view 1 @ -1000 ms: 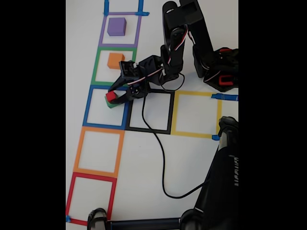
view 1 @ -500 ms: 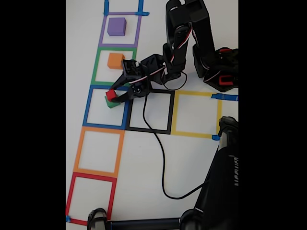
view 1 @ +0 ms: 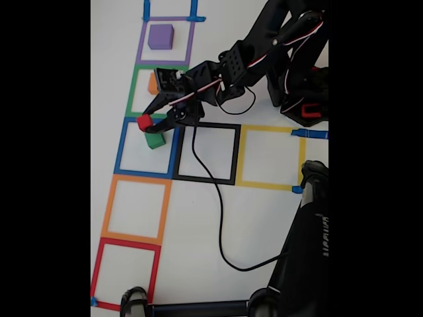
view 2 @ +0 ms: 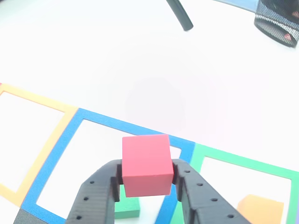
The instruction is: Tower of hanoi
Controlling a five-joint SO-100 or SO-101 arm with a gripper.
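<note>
White table (view 1: 211,218) marked with coloured tape square outlines, seen from a fixed view above and from a second camera close behind the jaws. From my remote station I read the gripper (view 1: 147,123) as closed on the red cube (view 1: 145,123), one black finger pressed against each side face (in the close view the cube (view 2: 145,164) sits squarely between the two fingers (view 2: 96,196), lifted clear of the surface). Directly beneath and slightly toward the arm's base lies the green cube (view 1: 155,140), resting on the table inside the blue tape square (view 1: 121,152); its top edge shows just below the red cube in the close view (view 2: 127,208). The orange cube (view 1: 153,84) sits beyond the gripper inside the green tape square (view 1: 133,92), partly hidden by the arm (view 1: 251,59). The purple cube (view 1: 160,36) stands farther still, well apart, within the purple tape square (view 1: 141,43). A black cable (view 1: 218,218) trails from the arm across the black tape square (view 1: 234,158).
</note>
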